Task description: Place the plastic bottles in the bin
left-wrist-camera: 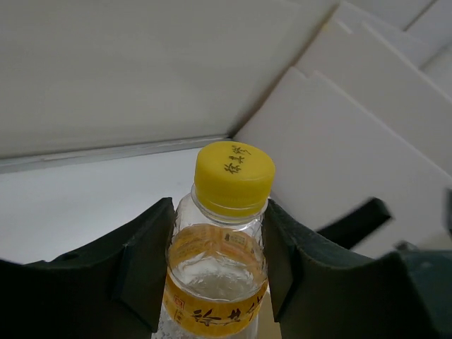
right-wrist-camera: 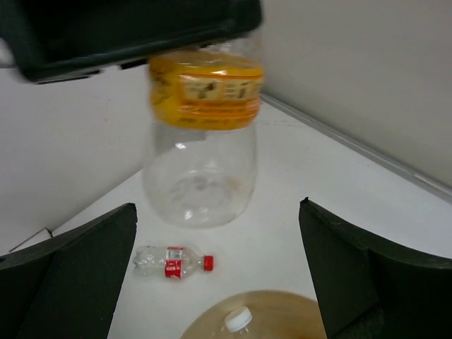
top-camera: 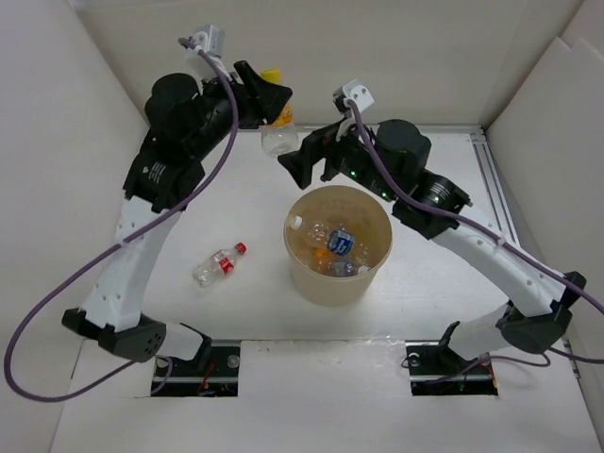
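My left gripper (top-camera: 269, 99) is shut on a clear bottle with a yellow cap and yellow label (top-camera: 279, 127), held upright in the air over the far side of the table. In the left wrist view the fingers (left-wrist-camera: 145, 261) clamp its shoulder (left-wrist-camera: 219, 265) just below the cap. My right gripper (top-camera: 307, 156) is open and empty, just right of that bottle and behind the bin (top-camera: 316, 283). In the right wrist view the held bottle (right-wrist-camera: 201, 162) hangs in front of the open jaws. Several bottles (top-camera: 338, 243) lie in the tan bin. A red-label bottle (top-camera: 219, 264) lies on the table left of the bin and also shows in the right wrist view (right-wrist-camera: 173, 262).
White walls enclose the table on the left, back and right. A metal rail (top-camera: 495, 189) runs along the right edge. The bin's rim (right-wrist-camera: 212, 314) and a white-capped bottle (right-wrist-camera: 238, 319) inside it show at the bottom of the right wrist view.
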`<state>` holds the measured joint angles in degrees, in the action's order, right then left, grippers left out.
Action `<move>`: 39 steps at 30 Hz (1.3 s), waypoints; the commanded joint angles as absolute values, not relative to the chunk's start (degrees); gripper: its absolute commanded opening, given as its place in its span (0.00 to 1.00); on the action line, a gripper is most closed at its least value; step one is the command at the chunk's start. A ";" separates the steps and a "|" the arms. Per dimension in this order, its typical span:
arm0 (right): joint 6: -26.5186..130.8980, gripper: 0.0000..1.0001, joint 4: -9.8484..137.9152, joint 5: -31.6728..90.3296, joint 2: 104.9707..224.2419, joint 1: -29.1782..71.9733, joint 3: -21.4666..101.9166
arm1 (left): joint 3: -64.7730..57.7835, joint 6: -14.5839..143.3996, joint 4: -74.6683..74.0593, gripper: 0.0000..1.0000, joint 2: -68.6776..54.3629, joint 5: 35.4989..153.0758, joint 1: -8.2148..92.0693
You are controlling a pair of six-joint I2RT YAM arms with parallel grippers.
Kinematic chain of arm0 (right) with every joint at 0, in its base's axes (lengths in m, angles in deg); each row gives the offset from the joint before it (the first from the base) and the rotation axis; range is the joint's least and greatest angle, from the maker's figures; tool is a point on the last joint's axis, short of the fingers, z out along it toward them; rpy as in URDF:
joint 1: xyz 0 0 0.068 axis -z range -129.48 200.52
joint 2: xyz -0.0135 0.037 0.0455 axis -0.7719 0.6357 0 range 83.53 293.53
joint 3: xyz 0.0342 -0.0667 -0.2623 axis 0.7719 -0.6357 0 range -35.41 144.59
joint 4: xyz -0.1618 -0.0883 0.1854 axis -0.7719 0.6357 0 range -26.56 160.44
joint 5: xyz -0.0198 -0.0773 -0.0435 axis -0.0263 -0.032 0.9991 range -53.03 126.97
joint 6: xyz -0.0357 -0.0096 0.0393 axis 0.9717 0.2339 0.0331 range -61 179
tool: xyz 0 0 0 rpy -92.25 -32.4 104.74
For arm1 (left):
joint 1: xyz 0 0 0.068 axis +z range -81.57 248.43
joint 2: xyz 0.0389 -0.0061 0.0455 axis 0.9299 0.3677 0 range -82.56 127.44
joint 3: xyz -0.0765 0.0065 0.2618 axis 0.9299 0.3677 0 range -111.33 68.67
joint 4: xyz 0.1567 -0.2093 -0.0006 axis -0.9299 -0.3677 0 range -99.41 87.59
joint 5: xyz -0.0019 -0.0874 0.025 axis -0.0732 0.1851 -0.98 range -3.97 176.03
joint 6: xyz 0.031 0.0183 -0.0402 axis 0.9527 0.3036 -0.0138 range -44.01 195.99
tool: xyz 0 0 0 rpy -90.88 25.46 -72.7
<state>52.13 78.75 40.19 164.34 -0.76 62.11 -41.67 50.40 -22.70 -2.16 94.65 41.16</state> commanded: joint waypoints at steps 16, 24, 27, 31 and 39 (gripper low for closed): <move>49.25 0.50 71.35 36.62 173.35 -0.45 70.15 | -29.50 41.01 -8.74 0.10 -7.68 111.17 39.16; 49.25 0.00 71.88 42.76 162.49 -0.45 54.35 | -35.45 51.53 -21.78 1.00 -8.04 94.57 39.16; 47.85 0.02 71.88 44.18 155.37 -0.45 44.16 | -35.48 58.75 -27.96 1.00 -8.03 89.29 40.82; 46.17 0.33 71.88 46.72 148.23 -0.45 34.04 | -25.93 62.80 -28.60 1.00 -10.65 80.61 41.35; 45.03 1.00 75.21 51.20 140.05 -0.45 27.78 | -6.93 67.73 -28.60 1.00 -17.52 71.90 41.36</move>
